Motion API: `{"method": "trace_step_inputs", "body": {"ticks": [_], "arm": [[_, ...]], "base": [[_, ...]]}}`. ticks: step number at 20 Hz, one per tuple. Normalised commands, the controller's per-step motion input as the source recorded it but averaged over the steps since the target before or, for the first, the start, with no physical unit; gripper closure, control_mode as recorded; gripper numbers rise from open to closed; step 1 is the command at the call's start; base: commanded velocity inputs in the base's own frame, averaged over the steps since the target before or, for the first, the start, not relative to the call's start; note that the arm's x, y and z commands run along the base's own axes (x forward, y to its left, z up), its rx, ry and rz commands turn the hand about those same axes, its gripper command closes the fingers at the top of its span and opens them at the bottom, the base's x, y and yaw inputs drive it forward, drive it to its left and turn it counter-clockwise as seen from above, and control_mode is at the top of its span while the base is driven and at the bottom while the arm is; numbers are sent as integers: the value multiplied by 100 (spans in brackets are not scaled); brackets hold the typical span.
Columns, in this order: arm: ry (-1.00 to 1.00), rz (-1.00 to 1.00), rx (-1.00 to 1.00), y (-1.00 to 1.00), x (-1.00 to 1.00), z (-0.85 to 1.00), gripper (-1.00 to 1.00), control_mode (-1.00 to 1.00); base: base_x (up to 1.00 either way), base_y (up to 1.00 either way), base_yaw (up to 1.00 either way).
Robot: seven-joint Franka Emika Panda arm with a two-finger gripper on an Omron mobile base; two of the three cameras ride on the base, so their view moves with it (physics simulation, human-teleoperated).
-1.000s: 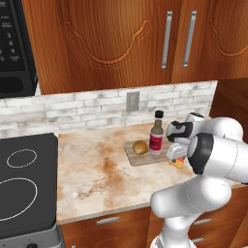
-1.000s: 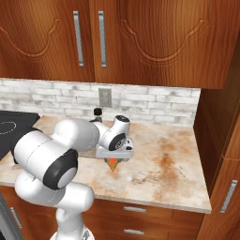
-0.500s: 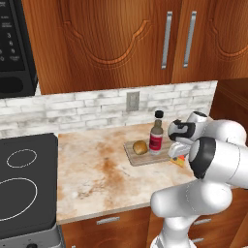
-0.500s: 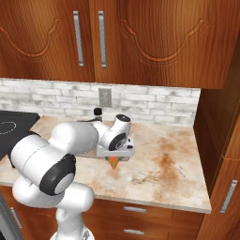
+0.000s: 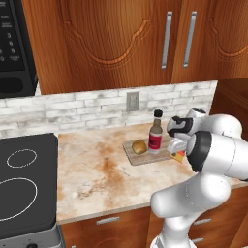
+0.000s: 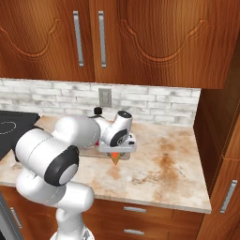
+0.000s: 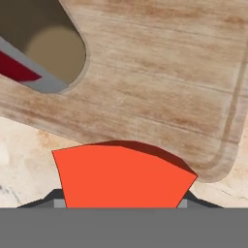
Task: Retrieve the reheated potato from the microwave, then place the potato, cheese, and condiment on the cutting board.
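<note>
Just so — cheese (image 7: pixel 121 177) between gripper (image 7: pixel 121 202) fingertips, above cutting board (image 7: pixel 160 82).

White arm (image 5: pixel 213 160), dark joints

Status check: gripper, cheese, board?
Gripper shut on cheese, at the cutting board edge. Potato and condiment on board. Nothing in the way.

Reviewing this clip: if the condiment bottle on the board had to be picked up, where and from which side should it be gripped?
Judging by its pose, grip the condiment bottle around its labelled body, coming in level from the counter's front edge. It stands upright on the cutting board, with the potato close on one side, the wall behind it.
</note>
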Motion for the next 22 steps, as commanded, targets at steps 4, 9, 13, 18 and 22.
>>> {"method": "trace_step_inputs", "body": {"ticks": [4, 9, 13, 18, 22], "arm": [[0, -4, 0, -4, -4, 2, 100, -100], [0, -6, -2, -6, 24, 4, 100, -100], [0, -5, -2, -10, 42, 0, 100, -100], [0, -2, 0, -11, 41, -9, 100, -100], [0, 0, 0, -6, 26, -8, 100, -100]], "base": [[0, 0, 0], [0, 0, 0], [0, 0, 0], [0, 0, 0], [0, 0, 0]]}}
